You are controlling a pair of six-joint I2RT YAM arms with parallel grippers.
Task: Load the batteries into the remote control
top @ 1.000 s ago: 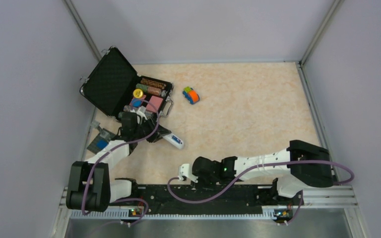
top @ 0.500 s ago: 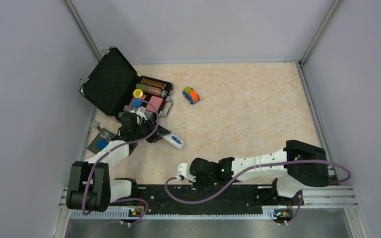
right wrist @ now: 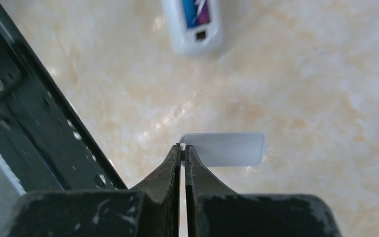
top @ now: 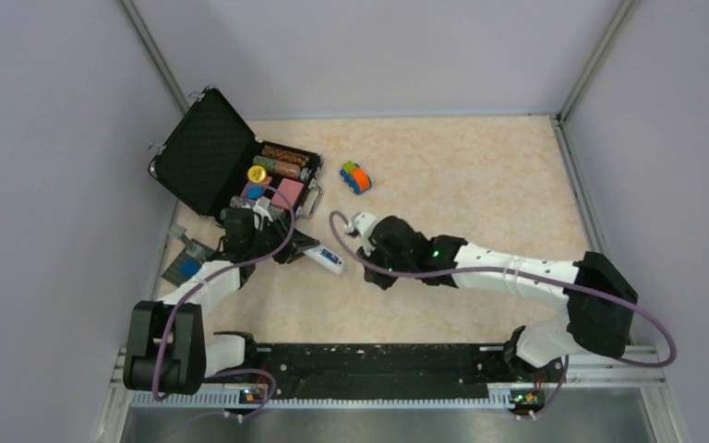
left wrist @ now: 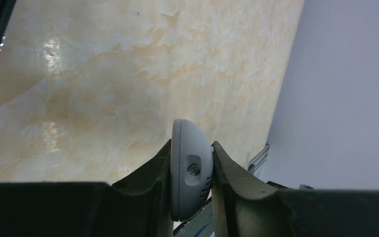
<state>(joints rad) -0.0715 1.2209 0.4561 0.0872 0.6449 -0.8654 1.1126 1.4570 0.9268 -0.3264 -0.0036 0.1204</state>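
My R pincer (right wrist: 183, 146), clenched on thin white cover (right wrist: 227, 148), has swung up; remote control (right wrist: 192, 29) just ahead, batteries (right wrist: 196, 11) look seated. L pincer (left wrist: 191, 148) grips remote.

The right pincer (right wrist: 182, 148) is seen closed, its tips meeting the left edge of a thin white plate (right wrist: 227, 148) held above the bench (right wrist: 306, 89). Beyond it, the remote control (right wrist: 196, 35) is seen, a blue-purple battery (right wrist: 195, 12) inside.

case (top: 205, 159) near remote (top: 326, 260), toy car (top: 355, 176) apart
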